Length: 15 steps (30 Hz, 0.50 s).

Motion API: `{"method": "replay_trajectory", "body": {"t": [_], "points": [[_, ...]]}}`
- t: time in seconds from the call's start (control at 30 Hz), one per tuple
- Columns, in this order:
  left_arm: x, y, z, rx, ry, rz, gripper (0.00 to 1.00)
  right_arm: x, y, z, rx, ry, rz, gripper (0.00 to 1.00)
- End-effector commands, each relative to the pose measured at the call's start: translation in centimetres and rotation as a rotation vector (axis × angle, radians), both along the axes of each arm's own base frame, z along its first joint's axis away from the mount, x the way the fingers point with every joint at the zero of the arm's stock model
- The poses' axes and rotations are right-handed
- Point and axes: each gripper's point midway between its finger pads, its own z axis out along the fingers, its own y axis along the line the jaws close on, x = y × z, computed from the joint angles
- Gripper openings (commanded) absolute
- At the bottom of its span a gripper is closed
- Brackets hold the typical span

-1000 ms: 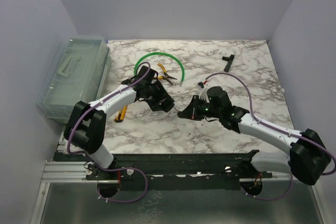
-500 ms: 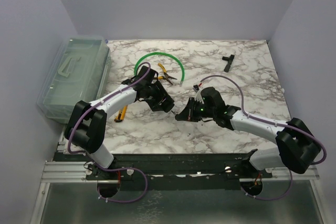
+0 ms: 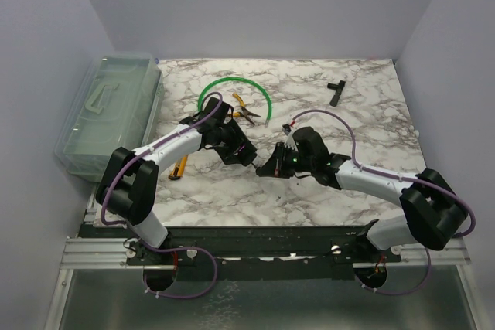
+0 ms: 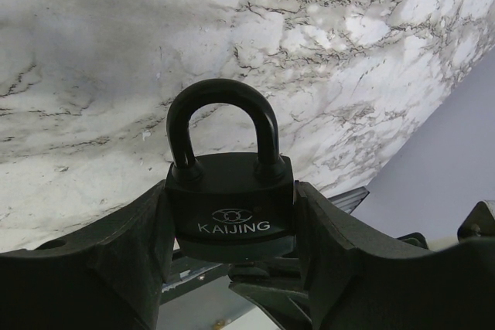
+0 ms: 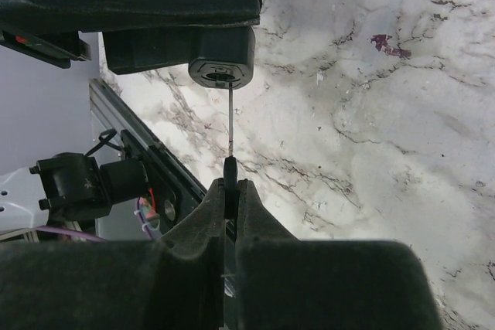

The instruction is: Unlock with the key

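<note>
Left end effector [image 4: 232, 231] clamped the padlock [image 4: 230, 191]; right end effector [image 5: 230, 191] pinched the key [image 5: 230, 125], tip meeting the keyhole [image 5: 222, 75] at twelve o'clock; turning not yet done.

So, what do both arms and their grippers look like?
The left arm and right arm have white links between bulky black joints; a thin purple cable loops along each. The left gripper and right gripper are matte black, with thick fingers. A green light glows near the right one.

Both arms stretched forward, angled inward; left claw [image 4: 232, 195] gripping wide, right claw [image 5: 230, 188] pinched tight, tips facing close.
</note>
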Motion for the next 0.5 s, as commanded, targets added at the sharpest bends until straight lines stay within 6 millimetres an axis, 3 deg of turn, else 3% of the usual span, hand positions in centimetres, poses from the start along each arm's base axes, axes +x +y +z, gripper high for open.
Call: {"method": "replay_trajectory", "body": {"t": [0.0,0.47], "points": [[0.7,-1.21,1.57,-0.066,-0.029,-0.013,0.0,1.01,0.5,1.6,0.031,-0.048,-0.005,0.0],[0.68,-1.27,1.37,-0.063,-0.025,-0.013,0.0,1.89,0.63,1.42,0.02,-0.052,-0.038,0.0]]}}
